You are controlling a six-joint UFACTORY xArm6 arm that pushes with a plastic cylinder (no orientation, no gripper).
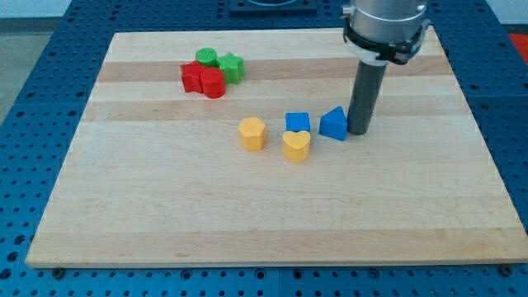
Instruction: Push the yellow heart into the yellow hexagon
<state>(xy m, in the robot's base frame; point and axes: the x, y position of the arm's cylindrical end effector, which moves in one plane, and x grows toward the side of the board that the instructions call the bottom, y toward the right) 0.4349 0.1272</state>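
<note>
The yellow heart (296, 145) lies near the board's middle. The yellow hexagon (252, 133) lies a short way to its left, with a small gap between them. A blue cube (298, 123) sits just above the heart, close to or touching it. A blue triangular block (334, 124) sits to the heart's upper right. My tip (358, 132) stands on the board right beside the blue triangular block's right side, to the right of the heart.
A cluster at the view's upper left holds a green cylinder (207, 57), a green star-like block (231, 66), a red block (193, 77) and a red cylinder (213, 83). The wooden board (165, 206) lies on a blue perforated table (33, 82).
</note>
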